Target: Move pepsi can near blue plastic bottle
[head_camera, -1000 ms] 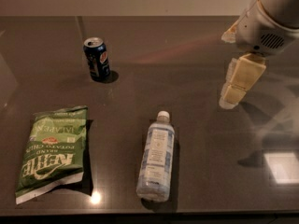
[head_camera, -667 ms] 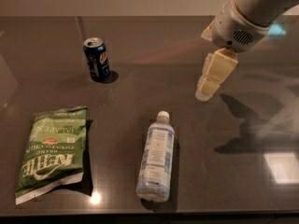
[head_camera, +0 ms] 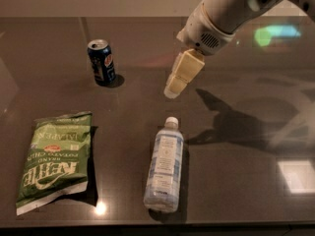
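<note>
**Pepsi can upright at the left rear, well apart from the bottle**

The pepsi can (head_camera: 102,62) stands upright on the dark table (head_camera: 133,117), towards the left rear. Its silver top is up and its round logo is turned towards the right. Nothing touches it.

The blue plastic bottle (head_camera: 165,172) lies on its side near the front middle of the table, well apart from the can. Its white cap points towards the back and its pale label faces up.

The gripper (head_camera: 173,89) hangs between the two. It is to the right of the can and just beyond the bottle's cap, in contact with neither. It is cream-coloured and slants down and to the left from a white wrist housing. The arm (head_camera: 224,14) enters from the upper right corner. From this side-on angle it is unclear whether the gripper is spread or closed. Its shadow falls on the table to the right, apart from the tip.

A green chip bag (head_camera: 54,160) lies flat at the front left, to the left of the bottle and in front of the can. Its lettering reads upside down from the camera. Bright reflections of lights show on the glossy table at the right.
</note>
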### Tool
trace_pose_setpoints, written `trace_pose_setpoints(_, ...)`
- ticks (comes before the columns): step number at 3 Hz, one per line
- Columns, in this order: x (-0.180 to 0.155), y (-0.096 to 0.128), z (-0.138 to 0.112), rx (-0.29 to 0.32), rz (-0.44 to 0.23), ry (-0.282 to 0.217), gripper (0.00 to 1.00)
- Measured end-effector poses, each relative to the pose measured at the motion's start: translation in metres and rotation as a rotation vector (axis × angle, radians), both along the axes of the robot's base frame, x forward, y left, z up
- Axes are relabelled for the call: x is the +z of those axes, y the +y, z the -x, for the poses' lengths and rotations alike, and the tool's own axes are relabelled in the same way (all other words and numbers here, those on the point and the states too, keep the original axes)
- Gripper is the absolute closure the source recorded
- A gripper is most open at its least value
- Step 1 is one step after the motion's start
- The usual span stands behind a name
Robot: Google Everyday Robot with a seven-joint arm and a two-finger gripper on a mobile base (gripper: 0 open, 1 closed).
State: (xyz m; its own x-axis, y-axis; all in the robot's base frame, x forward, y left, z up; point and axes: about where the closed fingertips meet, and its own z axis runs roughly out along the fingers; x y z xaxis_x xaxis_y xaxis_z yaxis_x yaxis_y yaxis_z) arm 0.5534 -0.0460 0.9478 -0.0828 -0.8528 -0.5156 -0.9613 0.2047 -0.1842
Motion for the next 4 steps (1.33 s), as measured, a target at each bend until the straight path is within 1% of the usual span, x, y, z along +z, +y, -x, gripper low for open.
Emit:
trace_pose_setpoints(1,-0.007,0.038,-0.015,0.002,-0.060,-0.013,0.00)
trace_pose_setpoints(2,-0.014,0.070,-0.033,-0.024,-0.103,-0.027,0.00)
trace_pose_setpoints(3,-0.022,0.098,-0.057,-0.064,-0.139,-0.026,0.00)
trace_pose_setpoints(4,-0.029,0.121,-0.078,-0.090,-0.159,-0.016,0.00)
